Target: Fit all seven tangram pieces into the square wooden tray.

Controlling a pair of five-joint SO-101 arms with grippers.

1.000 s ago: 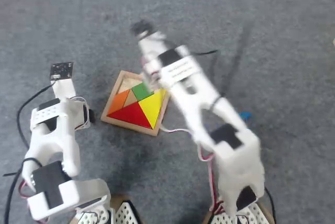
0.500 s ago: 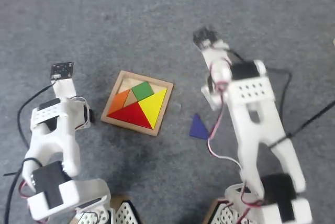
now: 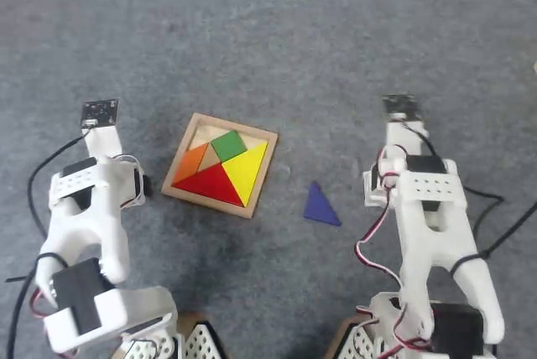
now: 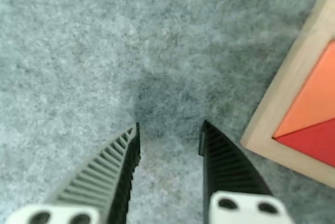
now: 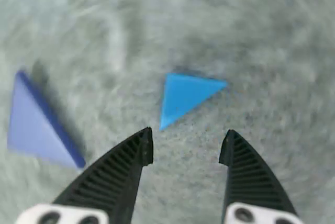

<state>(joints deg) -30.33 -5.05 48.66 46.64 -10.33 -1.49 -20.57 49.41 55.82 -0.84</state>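
Nearest me, the dark blue triangle [image 3: 320,205] lies loose on the grey carpet [image 3: 252,49], between the wooden tray [image 3: 179,153] and the right arm. Just beyond it, the right gripper [image 5: 189,130] hangs with fingers apart over a light blue triangle [image 5: 186,96]. The left gripper [image 4: 170,124], also spread and empty, rests beside the tray, which holds a red triangle [image 3: 206,183], yellow triangle [image 3: 243,169], orange piece [image 3: 191,162] and green square [image 3: 227,146].

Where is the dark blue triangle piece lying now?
In the high view the dark blue triangle lies flat on the grey mat, outside the wooden tray, between it and the right arm.
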